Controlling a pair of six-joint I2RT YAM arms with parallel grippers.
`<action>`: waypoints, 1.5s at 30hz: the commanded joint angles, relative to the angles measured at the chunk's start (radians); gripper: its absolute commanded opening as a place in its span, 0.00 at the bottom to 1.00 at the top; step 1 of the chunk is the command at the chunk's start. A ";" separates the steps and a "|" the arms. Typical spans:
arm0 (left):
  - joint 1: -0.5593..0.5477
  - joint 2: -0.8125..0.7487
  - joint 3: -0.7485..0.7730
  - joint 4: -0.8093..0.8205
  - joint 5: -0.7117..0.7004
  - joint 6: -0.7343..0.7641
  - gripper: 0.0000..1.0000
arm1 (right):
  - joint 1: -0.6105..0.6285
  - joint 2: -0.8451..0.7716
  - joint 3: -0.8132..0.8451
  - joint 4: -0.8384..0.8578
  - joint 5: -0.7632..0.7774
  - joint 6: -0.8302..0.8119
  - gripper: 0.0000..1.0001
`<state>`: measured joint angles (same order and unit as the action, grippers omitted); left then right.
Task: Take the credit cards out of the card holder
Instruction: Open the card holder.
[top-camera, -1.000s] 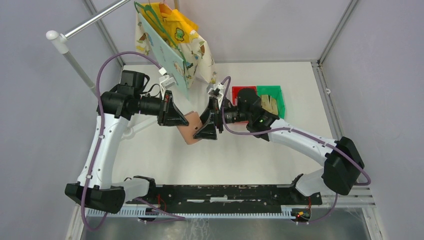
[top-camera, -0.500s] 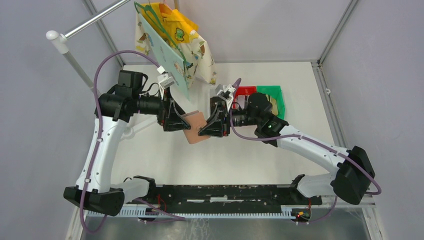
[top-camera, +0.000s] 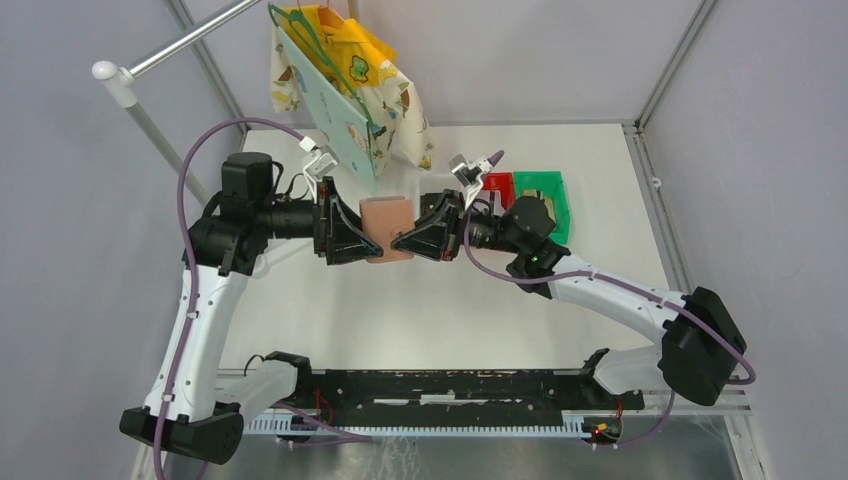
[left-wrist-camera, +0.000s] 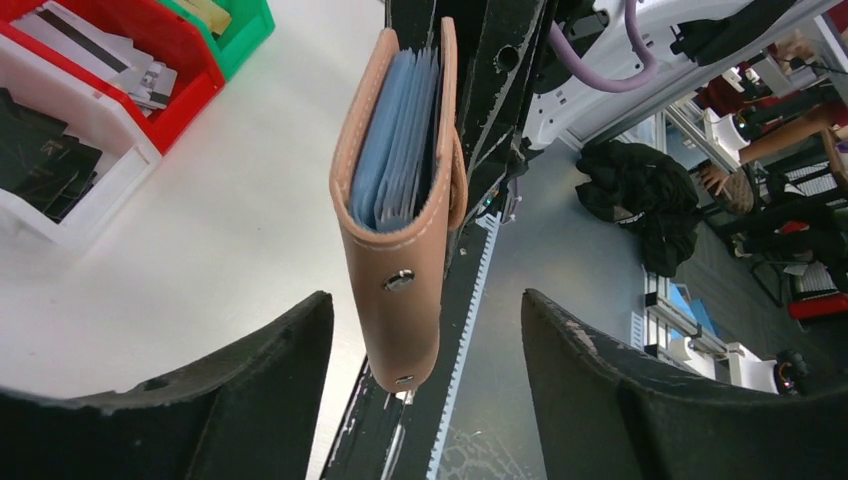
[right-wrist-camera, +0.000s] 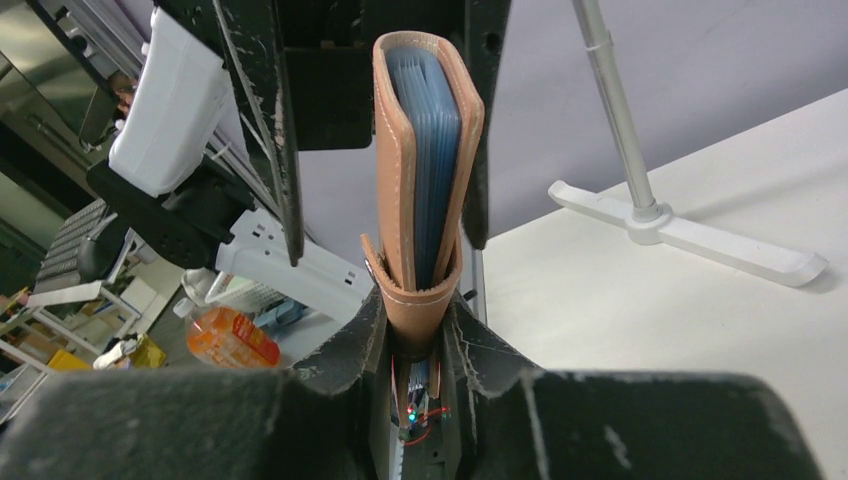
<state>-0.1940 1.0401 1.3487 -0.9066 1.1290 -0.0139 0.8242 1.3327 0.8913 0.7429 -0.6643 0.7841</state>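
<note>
Here the card holder (top-camera: 388, 222) hangs in the air above the bench (top-camera: 480, 300), between the two arms and touching nothing below it. The right pincer (right-wrist-camera: 420, 315) is clenched on one end of it, both fingers pressed against the salmon covers. The left pincer (left-wrist-camera: 427, 300) stands released, with a finger on either side of the other end and a clear gap at each side. The holder is folded shut. Seen edge-on, it shows a stack of light blue pockets (left-wrist-camera: 400, 140) between the covers and a metal snap stud (left-wrist-camera: 402, 279) on its strap. Whether any cards sit in those pockets cannot be told from here. Some credit cards (left-wrist-camera: 110, 60) already lie in the red bin (left-wrist-camera: 160, 75), dark ones lie in the white bin (left-wrist-camera: 95, 190) beside it, and a green bin (left-wrist-camera: 250, 25) stands past them. This looks like a handover or regrasp in mid-air, a step that comes before any card is drawn. Next, the left pincer would probably need to close on one cover or on the strap. It could then open the fold against the right one's hold without twisting the holder loose. No brand, label or writing can be read on the holder, the cards or the bins, and no embossed mark shows in these views.
</note>
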 joint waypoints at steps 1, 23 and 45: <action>-0.001 -0.015 -0.026 0.078 0.029 -0.070 0.67 | 0.023 0.003 0.043 0.127 0.041 0.036 0.00; -0.007 -0.036 -0.061 0.098 -0.426 0.047 0.02 | 0.058 -0.086 0.238 -0.650 0.503 -0.336 0.66; -0.010 -0.061 -0.138 0.088 -0.455 -0.021 0.02 | 0.350 0.233 0.637 -0.993 1.209 -0.350 0.51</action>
<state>-0.1997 1.0073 1.1980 -0.8433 0.6277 -0.0196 1.1702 1.5791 1.4715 -0.2676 0.4274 0.4202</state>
